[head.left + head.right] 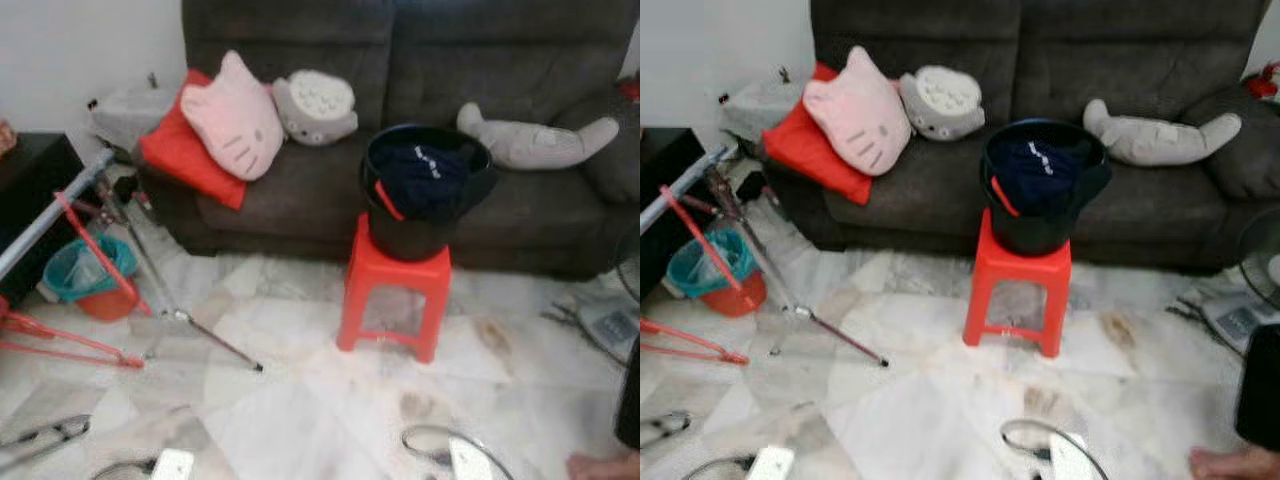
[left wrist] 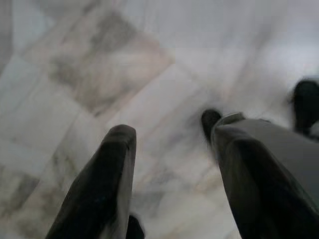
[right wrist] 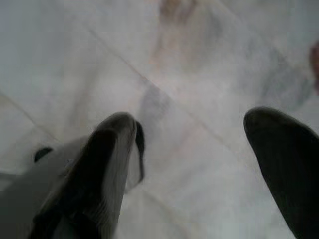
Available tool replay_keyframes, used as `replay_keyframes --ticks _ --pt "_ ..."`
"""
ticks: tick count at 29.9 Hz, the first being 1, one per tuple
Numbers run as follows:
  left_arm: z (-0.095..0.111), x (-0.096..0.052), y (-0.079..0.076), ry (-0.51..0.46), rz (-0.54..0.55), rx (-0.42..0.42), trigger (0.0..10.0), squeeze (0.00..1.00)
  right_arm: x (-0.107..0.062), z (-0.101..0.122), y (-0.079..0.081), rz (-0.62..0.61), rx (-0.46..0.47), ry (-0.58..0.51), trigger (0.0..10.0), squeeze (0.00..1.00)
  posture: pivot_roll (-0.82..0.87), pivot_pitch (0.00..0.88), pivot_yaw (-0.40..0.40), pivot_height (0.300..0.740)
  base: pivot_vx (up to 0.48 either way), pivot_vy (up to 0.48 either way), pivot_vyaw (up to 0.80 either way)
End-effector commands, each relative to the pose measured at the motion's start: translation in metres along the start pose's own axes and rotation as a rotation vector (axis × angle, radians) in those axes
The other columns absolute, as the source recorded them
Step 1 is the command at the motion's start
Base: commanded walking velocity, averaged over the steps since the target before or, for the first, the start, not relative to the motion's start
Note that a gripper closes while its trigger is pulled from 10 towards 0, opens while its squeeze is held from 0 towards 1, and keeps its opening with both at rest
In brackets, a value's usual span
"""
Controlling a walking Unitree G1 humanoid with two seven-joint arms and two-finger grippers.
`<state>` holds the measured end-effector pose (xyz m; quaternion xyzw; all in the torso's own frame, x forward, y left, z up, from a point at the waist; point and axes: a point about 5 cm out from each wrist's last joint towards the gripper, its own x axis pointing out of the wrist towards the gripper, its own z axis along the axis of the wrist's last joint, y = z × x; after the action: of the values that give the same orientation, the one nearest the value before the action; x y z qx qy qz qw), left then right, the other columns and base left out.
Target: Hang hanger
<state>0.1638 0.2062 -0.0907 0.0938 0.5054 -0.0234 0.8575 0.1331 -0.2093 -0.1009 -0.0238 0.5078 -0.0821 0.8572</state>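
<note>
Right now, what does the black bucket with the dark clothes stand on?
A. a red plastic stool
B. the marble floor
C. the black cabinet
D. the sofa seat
A: the black bucket sits on top of the red plastic stool, which stands on the floor in front of the dark sofa.

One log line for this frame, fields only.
left gripper open, over floor | right gripper open, over floor | black bucket on red stool | nothing held

A dark sofa [image 1: 330,190] is carrying a pink cat cushion [image 1: 233,117], a red cushion [image 1: 185,155], a grey plush [image 1: 315,106] and a grey seal toy [image 1: 535,140]. A teal bin [image 1: 88,270] is sitting on the marble floor [image 1: 300,400] at the left.
</note>
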Motion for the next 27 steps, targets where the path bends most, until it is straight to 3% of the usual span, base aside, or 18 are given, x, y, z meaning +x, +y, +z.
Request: replay_keyframes --ticks 1,14,24,27 --pt "-0.005 -0.0018 0.0121 0.017 0.027 0.016 10.0 0.0 0.0017 0.0118 0.0081 0.014 0.018 -0.038 10.0 0.0 -0.1 0.0 0.033 0.74 0.281 0.0 -0.54" --pt "-0.0028 -0.0016 0.0132 0.012 0.029 0.015 10.0 0.0 0.0021 0.0141 0.0087 0.015 0.021 -0.041 10.0 0.0 -0.11 0.0 0.042 0.74 0.282 0.0 -0.77" --pt "-0.0015 -0.0015 0.0139 0.009 0.029 0.018 10.0 0.0 0.0023 0.0185 0.0092 0.023 -0.033 -0.064 10.0 0.0 -0.11 0.0 0.047 0.74 0.28 0.0 0.0" --pt "-0.0015 -0.0015 0.0139 0.009 0.028 0.019 10.0 0.0 0.0023 0.0188 0.0094 0.03 -0.036 -0.066 10.0 0.0 -0.11 0.0 0.048 0.74 0.281 0.0 0.8"
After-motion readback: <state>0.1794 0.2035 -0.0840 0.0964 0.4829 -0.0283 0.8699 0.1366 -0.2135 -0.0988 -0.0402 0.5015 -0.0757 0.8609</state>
